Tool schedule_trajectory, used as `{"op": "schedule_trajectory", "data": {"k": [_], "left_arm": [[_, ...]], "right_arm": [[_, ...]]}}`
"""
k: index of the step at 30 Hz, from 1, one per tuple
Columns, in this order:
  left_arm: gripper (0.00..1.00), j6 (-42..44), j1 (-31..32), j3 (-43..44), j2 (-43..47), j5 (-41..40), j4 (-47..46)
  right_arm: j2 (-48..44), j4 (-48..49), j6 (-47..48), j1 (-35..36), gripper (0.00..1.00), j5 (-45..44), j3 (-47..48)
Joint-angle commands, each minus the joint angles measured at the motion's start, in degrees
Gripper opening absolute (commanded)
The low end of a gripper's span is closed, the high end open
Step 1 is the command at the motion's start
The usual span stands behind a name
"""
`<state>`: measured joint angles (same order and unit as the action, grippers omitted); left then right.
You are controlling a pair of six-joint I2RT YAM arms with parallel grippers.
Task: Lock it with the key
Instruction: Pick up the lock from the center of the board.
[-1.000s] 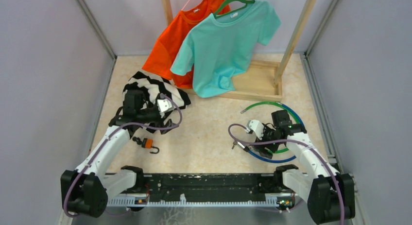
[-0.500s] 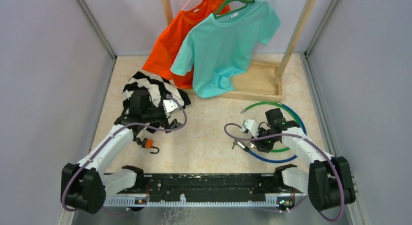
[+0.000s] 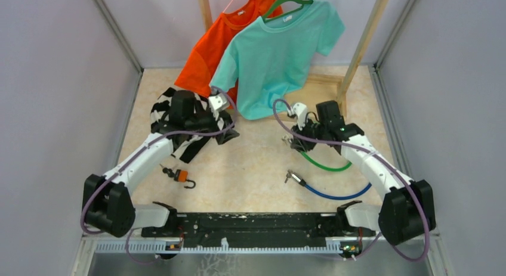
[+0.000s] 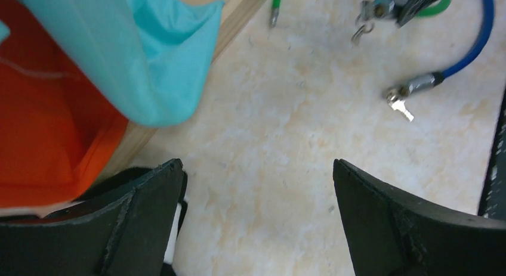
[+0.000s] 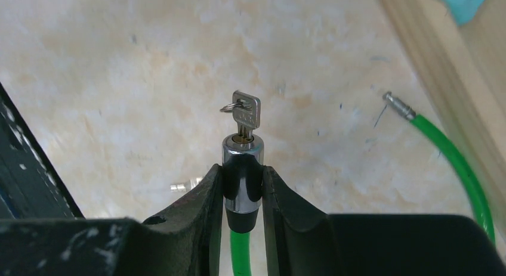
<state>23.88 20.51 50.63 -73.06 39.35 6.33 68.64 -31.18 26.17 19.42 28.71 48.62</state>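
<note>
My right gripper [image 3: 293, 142] is shut on the chrome lock head [image 5: 243, 168] of the green cable lock [image 3: 325, 164], held above the table. A silver key [image 5: 245, 114] sticks out of the head. The cable's free pin end [image 5: 396, 104] lies by the wooden base. My left gripper [image 3: 225, 132] is open and empty by the striped shirt, its fingers [image 4: 149, 210] wide apart. In the left wrist view the key and lock head [image 4: 373, 12] show at the top right. An orange padlock [image 3: 182, 176] with keys lies near the left arm.
A blue cable lock [image 3: 334, 194] lies at the front right, its metal end [image 4: 404, 100] pointing left. A black-and-white striped shirt [image 3: 179, 103] lies under the left wrist. Teal [image 3: 274, 55] and orange [image 3: 206, 55] shirts hang on a wooden rack with a base [image 3: 316, 103].
My right gripper has lifted the green lock head and carried it far and left, pulling the cable out of its loop. My left gripper has moved toward the rack and slightly right, away from the padlock.
</note>
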Motion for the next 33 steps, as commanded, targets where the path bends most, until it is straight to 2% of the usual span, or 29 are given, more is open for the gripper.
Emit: {"op": "schedule_trajectory", "data": {"k": [1, 7, 13, 16, 26, 33], "left_arm": [[0.99, -16.52, 3.61, 7.98, -4.11, -1.46, -2.63], [0.97, -36.49, 6.37, 18.82, -12.20, -3.32, -5.83], [0.94, -48.39, 9.69, 26.11, -18.51, -4.83, -2.56], [0.92, -52.66, 10.77, 26.77, -20.13, -4.11, -2.04], [0.74, -62.86, 13.14, 25.01, -24.45, 0.65, -5.94], [0.53, -65.94, 13.15, 22.60, -24.49, 2.30, -8.99]], "right_arm": [[3.74, 15.38, -14.85, 1.01, 0.07, 5.73, 7.81], [6.07, 27.10, -23.32, 1.06, 0.05, 8.77, 10.99], [5.14, 33.04, -28.86, 1.20, 0.05, 11.20, 9.99], [4.71, 34.24, -30.24, 1.36, 0.05, 11.88, 9.23], [3.71, 34.55, -29.25, 1.59, 0.05, 12.34, 7.43], [3.62, 35.43, -28.55, 1.59, 0.05, 12.72, 5.90]]}}
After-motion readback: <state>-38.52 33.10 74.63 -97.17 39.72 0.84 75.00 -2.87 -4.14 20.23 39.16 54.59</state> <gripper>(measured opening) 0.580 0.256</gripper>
